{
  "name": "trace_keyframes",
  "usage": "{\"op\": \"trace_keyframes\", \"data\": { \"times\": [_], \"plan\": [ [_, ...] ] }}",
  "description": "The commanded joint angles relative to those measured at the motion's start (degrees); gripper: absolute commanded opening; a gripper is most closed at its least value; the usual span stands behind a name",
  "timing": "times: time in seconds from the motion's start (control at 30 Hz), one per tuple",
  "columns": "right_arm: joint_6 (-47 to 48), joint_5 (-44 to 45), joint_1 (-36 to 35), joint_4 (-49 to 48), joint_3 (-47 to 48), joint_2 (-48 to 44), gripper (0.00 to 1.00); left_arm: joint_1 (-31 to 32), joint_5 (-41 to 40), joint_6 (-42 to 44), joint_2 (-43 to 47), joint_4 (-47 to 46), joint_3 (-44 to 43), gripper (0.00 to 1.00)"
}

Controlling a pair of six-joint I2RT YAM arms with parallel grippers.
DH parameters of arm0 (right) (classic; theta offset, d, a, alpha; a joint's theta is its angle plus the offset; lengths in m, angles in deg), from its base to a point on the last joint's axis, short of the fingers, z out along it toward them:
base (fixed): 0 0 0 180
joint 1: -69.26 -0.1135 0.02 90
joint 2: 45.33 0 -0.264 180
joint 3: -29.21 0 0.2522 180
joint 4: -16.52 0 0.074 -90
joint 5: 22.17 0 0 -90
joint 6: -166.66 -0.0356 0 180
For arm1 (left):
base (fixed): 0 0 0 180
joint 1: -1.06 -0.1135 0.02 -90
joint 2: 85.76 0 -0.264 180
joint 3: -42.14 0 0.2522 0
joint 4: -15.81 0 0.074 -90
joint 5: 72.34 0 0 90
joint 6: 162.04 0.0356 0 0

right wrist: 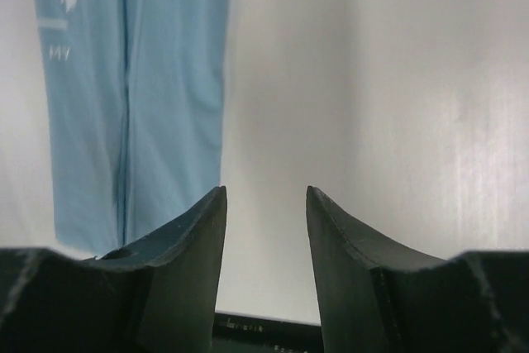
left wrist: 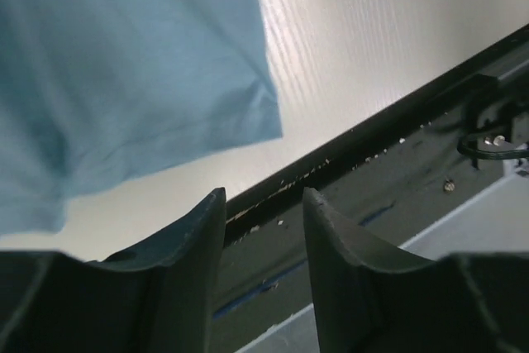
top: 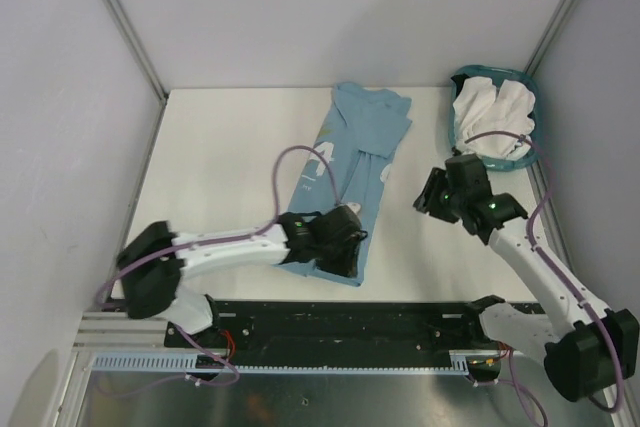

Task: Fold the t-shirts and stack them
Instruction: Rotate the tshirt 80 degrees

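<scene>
The light blue t-shirt (top: 345,162) lies folded lengthwise in a long strip on the white table, collar far, hem near. It also shows in the left wrist view (left wrist: 124,64) and the right wrist view (right wrist: 136,97). My left gripper (top: 345,247) is open and empty over the shirt's near right corner, by the table's front edge (left wrist: 263,197). My right gripper (top: 432,199) is open and empty above bare table to the right of the shirt (right wrist: 264,196). White t-shirts (top: 490,112) are bundled in the teal basket (top: 492,77) at the far right.
A black rail (top: 350,322) runs along the table's near edge, with the arm bases on it. Grey walls close in the table at the back and both sides. The basket stands in the far right corner.
</scene>
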Motion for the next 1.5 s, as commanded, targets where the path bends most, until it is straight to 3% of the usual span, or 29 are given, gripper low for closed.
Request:
{"op": "trace_keyframes", "data": {
  "times": [0.0, 0.23, 0.53, 1.0, 1.1, 1.3, 1.47],
  "plan": [
    [-6.79, 4.34, -10.62, 1.95, -2.76, -3.59, 0.48, -4.98, -2.53, -2.51, 13.41, 0.08, 7.21, 0.45],
    [-17.30, 9.77, -25.71, 2.21, -6.28, -4.31, 0.47, -10.66, -4.02, 1.18, 15.48, 0.04, 10.97, 0.38],
    [-28.65, 16.00, -39.01, 2.67, -7.38, -1.59, 0.47, -11.78, -1.98, 5.99, 9.41, -0.78, 9.52, 0.42],
    [-33.58, 20.01, -41.76, 7.30, -7.68, -3.99, 0.46, -11.83, 1.76, 8.16, 4.48, -4.91, 11.21, 0.32],
    [-34.00, 20.39, -41.83, 8.20, -7.74, -4.67, 0.46, -11.87, 1.67, 8.01, 4.23, -5.03, 11.80, 0.27],
    [-34.63, 21.07, -41.88, 9.98, -8.05, -6.27, 0.47, -11.90, 0.71, 7.23, 6.37, -5.02, 13.63, 0.03],
    [-34.99, 20.90, -42.07, 10.37, -8.54, -6.83, 0.47, -12.26, 0.56, 5.45, 10.67, -4.60, 16.29, 0.00]
  ]
}}
